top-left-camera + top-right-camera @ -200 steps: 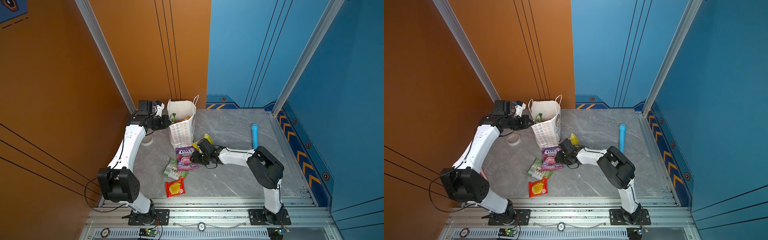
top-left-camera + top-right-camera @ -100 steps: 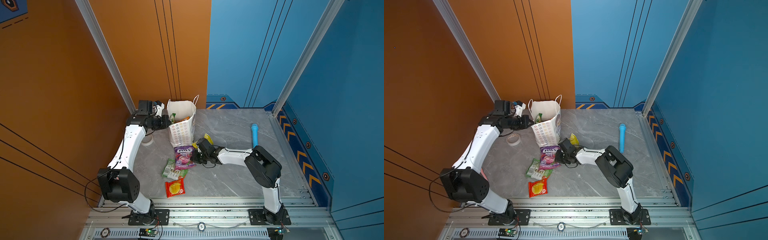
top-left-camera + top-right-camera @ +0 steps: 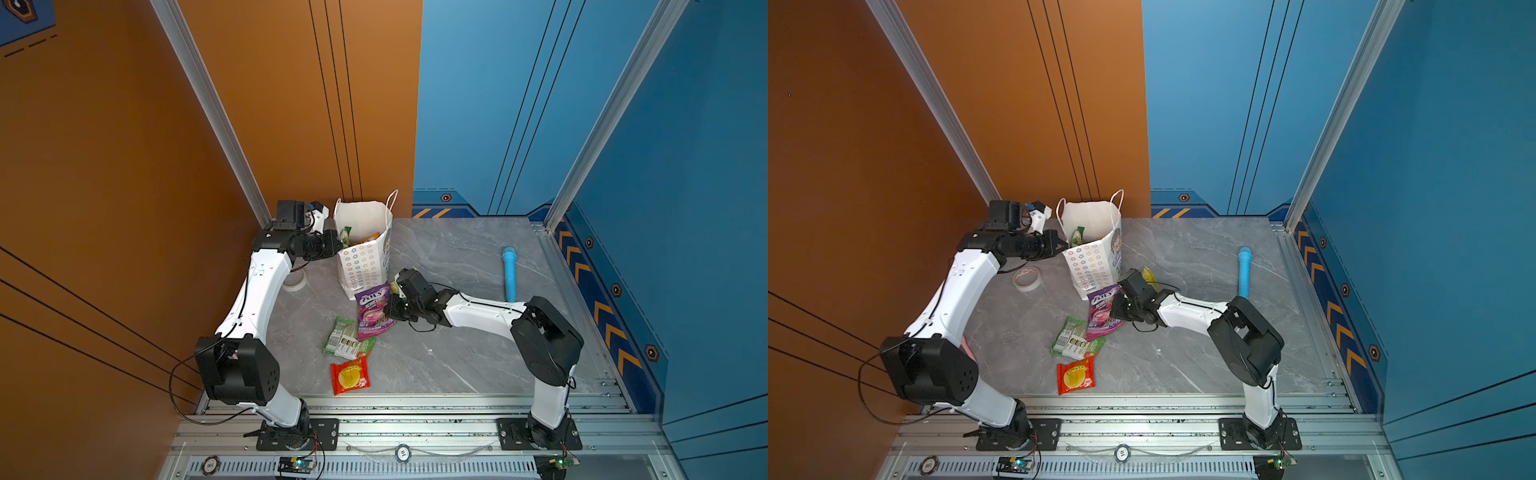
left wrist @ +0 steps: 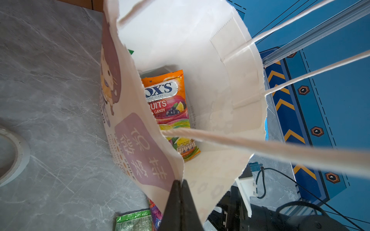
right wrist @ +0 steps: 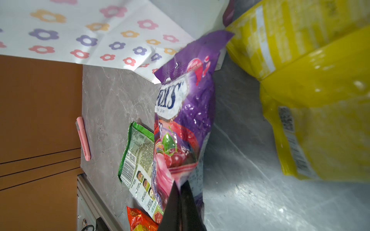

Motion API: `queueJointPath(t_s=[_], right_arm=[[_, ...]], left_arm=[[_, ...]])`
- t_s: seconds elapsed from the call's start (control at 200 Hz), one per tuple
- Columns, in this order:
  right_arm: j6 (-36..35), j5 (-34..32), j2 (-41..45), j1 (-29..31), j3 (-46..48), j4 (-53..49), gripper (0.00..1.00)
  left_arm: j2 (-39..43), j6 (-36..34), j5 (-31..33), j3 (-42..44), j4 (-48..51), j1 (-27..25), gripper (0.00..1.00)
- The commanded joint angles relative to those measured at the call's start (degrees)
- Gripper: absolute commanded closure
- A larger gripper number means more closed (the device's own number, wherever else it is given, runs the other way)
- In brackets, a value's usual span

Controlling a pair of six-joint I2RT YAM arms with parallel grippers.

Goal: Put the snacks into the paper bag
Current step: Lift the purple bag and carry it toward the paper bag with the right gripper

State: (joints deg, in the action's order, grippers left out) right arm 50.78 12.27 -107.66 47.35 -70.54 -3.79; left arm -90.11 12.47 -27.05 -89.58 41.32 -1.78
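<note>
Left gripper (image 4: pixel 180 182) fingers were fully closed, pinching the rim of the paper bag (image 4: pixel 220 60) at a side fold, which held the mouth open. The bag (image 3: pixel 365 266) stood upright at the back of the tabletop (image 3: pixel 457 365), close to the orange wall. An orange FOX'S packet (image 4: pixel 168 104) lay inside on the bottom, with a green pouch top (image 3: pixel 1077 235) poking up near the rim.

Right gripper (image 5: pixel 181 184) fingers were closed tight on the long edge of the purple FOX'S packet (image 5: pixel 190 110). Can't tell if the packet was fully off the table. Its top end sat just beside the bag's base, and its other long edge overlapped the green pouch (image 3: pixel 343 338).

The red pouch (image 3: pixel 350 375) lay near the front rail, right up against the front end of the green pouch. The yellow pouch (image 5: pixel 310 100) was just beside the right wrist, by the bag's front corner.

The tape roll (image 3: pixel 1027 278) sat beside the left forearm. The pink box cutter (image 5: pixel 83 138) lay along the table edge at the orange wall. The blue stick (image 3: pixel 509 274) was well apart on the right side. There was open grey surface between the right arm and the front rail.
</note>
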Motion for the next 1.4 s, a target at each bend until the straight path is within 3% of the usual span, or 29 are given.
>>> queueJointPath(t_s=[0.0,0.41,0.846,1.061,1.396], right_arm=[[-2.9,-3.2,3.5,0.0,-0.4,-3.1,1.00],[-7.3,-8.6,12.9,-0.7,1.2,-9.2,1.00],[-10.8,-12.2,21.0,-5.5,2.5,-13.6,1.00],[-14.4,-13.8,24.4,-9.2,-0.1,-15.5,1.00],[-16.5,-15.3,26.5,-9.8,-5.4,-12.9,1.00]], left_arm=[[0.8,-0.3,1.4,1.4,1.5,-0.1,0.98],[0.6,-0.4,1.6,1.4,1.6,-0.2,0.98],[0.5,-0.5,2.0,1.4,1.5,-0.2,0.99],[0.5,-0.5,1.8,1.4,1.6,-0.3,0.99],[0.5,-0.5,2.0,1.4,1.6,-0.4,0.99]])
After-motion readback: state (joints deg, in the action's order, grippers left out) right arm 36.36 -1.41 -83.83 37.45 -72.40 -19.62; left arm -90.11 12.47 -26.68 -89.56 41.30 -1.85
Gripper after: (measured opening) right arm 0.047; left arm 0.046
